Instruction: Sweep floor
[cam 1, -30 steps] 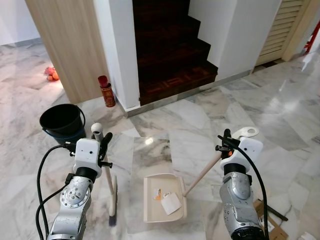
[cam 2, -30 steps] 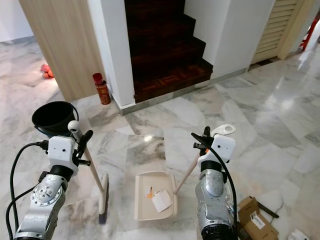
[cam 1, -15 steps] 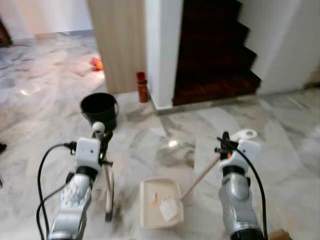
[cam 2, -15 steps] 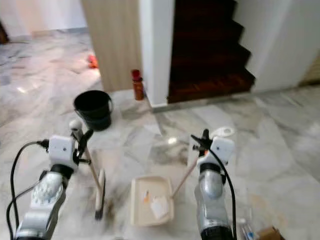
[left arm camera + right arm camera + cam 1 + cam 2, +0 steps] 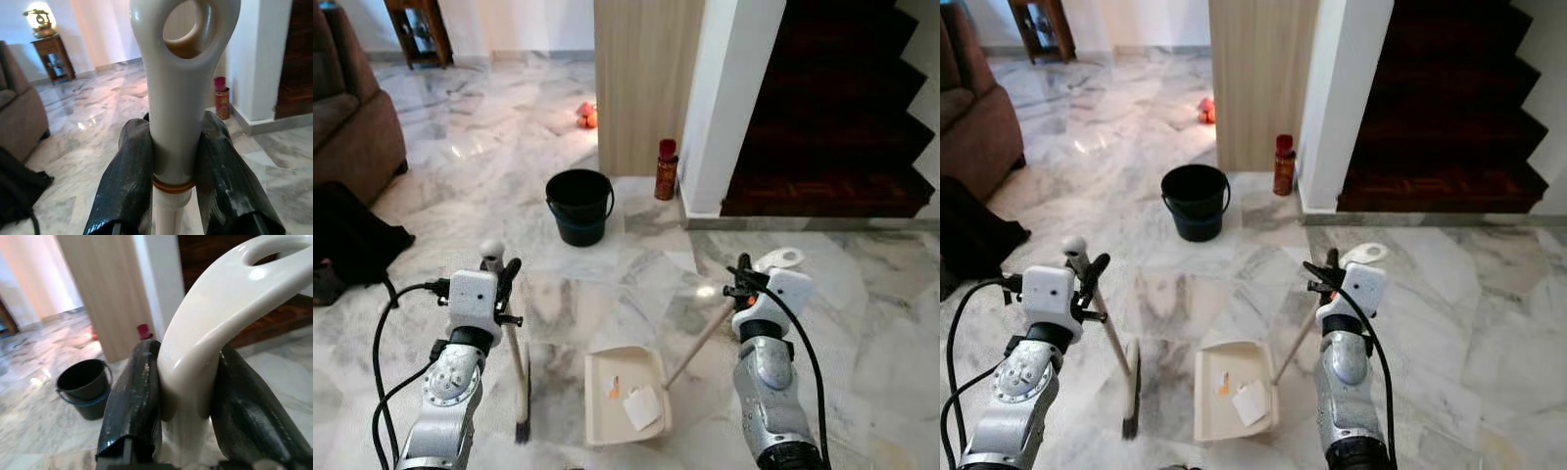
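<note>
Marble floor [image 5: 607, 294] open ahead to black bucket [image 5: 579, 206] and stair edge [image 5: 822, 220], left gripper [image 5: 176, 166] clamped on broom handle [image 5: 173, 98], right gripper [image 5: 186, 401] clamped on dustpan handle [image 5: 205, 333], dustpan [image 5: 625, 397] on floor between arms.

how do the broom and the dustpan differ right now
The broom stands nearly upright in the left gripper; the dustpan lies flat on the floor, its handle slanting up to the right gripper. The dustpan holds paper scraps; the broom carries nothing. Both are cream-coloured with looped handle ends.

Marble floor [image 5: 607, 294]: black bucket [image 5: 579, 206], red can [image 5: 666, 168], cream dustpan [image 5: 625, 397] holding scraps, broom head [image 5: 523, 411].
</note>
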Robot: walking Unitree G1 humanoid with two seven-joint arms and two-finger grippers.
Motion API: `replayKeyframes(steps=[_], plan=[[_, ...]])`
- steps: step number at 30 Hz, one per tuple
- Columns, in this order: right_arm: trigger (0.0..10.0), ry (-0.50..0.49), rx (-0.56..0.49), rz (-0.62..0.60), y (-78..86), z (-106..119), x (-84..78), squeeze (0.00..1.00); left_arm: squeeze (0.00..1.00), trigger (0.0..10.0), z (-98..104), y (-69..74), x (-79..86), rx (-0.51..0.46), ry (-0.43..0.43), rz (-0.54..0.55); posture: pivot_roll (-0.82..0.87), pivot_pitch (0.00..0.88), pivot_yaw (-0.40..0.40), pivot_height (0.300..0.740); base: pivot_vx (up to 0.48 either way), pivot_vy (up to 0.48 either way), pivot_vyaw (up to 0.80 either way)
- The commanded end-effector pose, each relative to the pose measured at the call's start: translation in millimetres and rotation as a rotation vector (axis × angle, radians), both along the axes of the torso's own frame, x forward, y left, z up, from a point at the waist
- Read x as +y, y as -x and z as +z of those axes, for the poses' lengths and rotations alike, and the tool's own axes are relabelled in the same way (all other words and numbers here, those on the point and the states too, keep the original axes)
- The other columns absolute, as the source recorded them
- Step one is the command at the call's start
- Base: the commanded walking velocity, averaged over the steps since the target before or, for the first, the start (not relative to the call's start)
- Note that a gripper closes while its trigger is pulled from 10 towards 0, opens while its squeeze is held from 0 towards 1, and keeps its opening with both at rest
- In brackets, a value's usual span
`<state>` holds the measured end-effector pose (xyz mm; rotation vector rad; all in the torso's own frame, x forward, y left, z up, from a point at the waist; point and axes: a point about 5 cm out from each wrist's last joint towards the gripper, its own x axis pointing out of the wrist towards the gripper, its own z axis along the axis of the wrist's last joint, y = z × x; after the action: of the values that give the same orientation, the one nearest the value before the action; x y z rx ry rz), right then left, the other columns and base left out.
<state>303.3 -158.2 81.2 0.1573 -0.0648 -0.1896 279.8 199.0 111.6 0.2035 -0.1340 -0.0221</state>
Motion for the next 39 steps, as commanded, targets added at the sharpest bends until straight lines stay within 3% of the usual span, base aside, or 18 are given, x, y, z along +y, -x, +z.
replayKeyframes(steps=[1, 7, 15, 25, 34, 39], plan=[[10.0, -0.005, -0.031, -0.007, -3.6, 7.4, -1.4, 0.00, 0.00, 10.0, 13.3, -2.8, -1.9, -0.056, -0.012, -0.011, 0.16, 0.027, 0.000, 0.740, 0.000, 0.000, 0.00], [10.0, -0.011, -0.028, 0.000, -3.9, 7.2, -0.4, 0.00, 0.00, 10.0, 12.3, -2.6, -2.2, -0.048, -0.013, -0.010, 0.16, 0.034, 0.001, 0.740, 0.000, 0.000, 0.00], [10.0, -0.013, -0.022, 0.010, -2.6, 5.3, 0.3, 0.00, 0.00, 10.0, 5.1, 0.0, 4.4, -0.018, 0.072, 0.038, 0.16, 0.028, 0.001, 0.740, 0.000, 0.000, 0.00], [10.0, -0.020, -0.023, 0.027, -3.1, 4.9, 3.3, 0.00, 0.00, 10.0, 2.5, 1.0, 3.8, 0.003, 0.062, 0.029, 0.17, 0.006, 0.003, 0.740, 0.000, 0.000, 0.00], [10.0, 0.003, -0.016, 0.045, -3.2, 4.1, 4.8, 0.00, 0.00, 10.0, 3.2, 0.7, 4.4, 0.001, 0.066, 0.029, 0.16, 0.000, 0.003, 0.740, 0.292, 0.000, 0.00], [10.0, 0.000, -0.026, 0.049, -3.3, 5.4, 6.0, 0.00, 0.00, 10.0, 3.4, 0.7, 4.3, 0.001, 0.068, 0.029, 0.16, 0.006, 0.002, 0.740, 0.326, 0.000, 0.64]])
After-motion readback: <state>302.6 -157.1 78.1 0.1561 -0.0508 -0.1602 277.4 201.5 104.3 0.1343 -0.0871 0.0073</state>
